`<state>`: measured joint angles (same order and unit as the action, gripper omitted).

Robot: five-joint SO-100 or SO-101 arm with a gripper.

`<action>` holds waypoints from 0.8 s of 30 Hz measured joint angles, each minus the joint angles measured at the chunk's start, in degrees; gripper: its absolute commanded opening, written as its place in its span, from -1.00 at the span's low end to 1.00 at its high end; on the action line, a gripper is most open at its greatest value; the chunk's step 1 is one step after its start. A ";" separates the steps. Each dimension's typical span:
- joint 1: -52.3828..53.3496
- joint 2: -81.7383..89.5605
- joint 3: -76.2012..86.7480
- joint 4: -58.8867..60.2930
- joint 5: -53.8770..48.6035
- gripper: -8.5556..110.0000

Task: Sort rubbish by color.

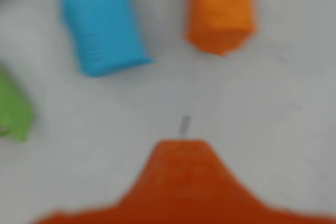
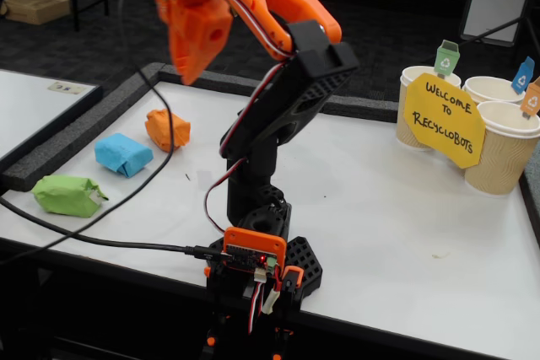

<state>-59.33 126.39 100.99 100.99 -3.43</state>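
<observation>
Three crumpled wads, orange [image 2: 167,129], blue [image 2: 123,154], green [image 2: 68,195]; tool [image 2: 192,52] raised, jaws together, empty

Crumpled matt paper in the orange wad [image 2: 167,129], the light blue wad [image 2: 123,154] and the light green wad [image 2: 68,195]. Smooth matt white tabletop [image 2: 405,233] edged in dull grey foam [image 2: 76,132]. Glossy moulded orange plastic on the gripper [image 2: 196,35]; ribbed beige paper cups [image 2: 494,162]; flat yellow card sign [image 2: 445,120].
</observation>
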 measured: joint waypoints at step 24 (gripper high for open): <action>-20.30 -11.69 -3.60 -7.38 -2.81 -0.85</action>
<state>-79.63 114.70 97.38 93.60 -6.24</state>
